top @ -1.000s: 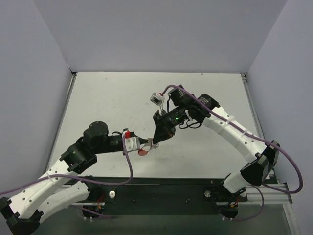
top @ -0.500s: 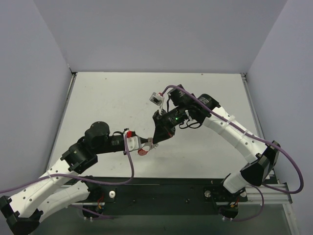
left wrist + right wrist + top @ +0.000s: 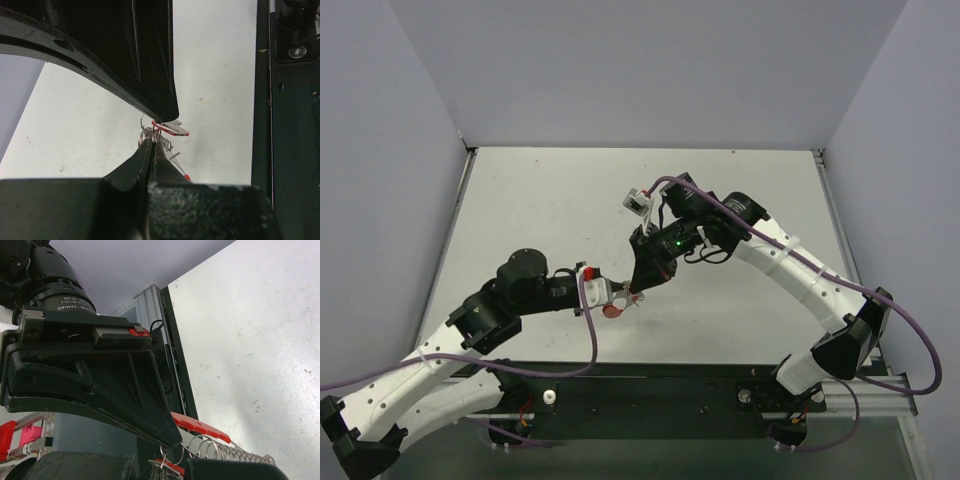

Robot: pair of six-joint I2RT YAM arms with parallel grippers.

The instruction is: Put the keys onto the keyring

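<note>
My left gripper (image 3: 622, 296) is shut on the keyring (image 3: 613, 310), a loop with a thick red arc and a silvery coiled band. In the left wrist view my jaws (image 3: 151, 143) pinch the coil (image 3: 146, 133), and a bit of the red arc (image 3: 186, 176) shows behind one finger. My right gripper (image 3: 638, 291) meets it tip to tip and is shut on the tiny red-headed key (image 3: 175, 129). In the right wrist view the key (image 3: 171, 466) sits in my jaws (image 3: 161, 473) with a small wire ring, right under the left gripper's tip (image 3: 172, 437). The red arc (image 3: 200, 426) and coil (image 3: 225, 450) lie beside it.
The white table (image 3: 540, 210) is walled on the left, back and right. A black rail (image 3: 650, 385) runs along the near edge and also shows in the left wrist view (image 3: 290, 125). Purple cables (image 3: 588, 330) loop off both arms.
My left gripper has barely moved with the keyring, still meeting the right gripper's tip. The right arm has barely moved.
</note>
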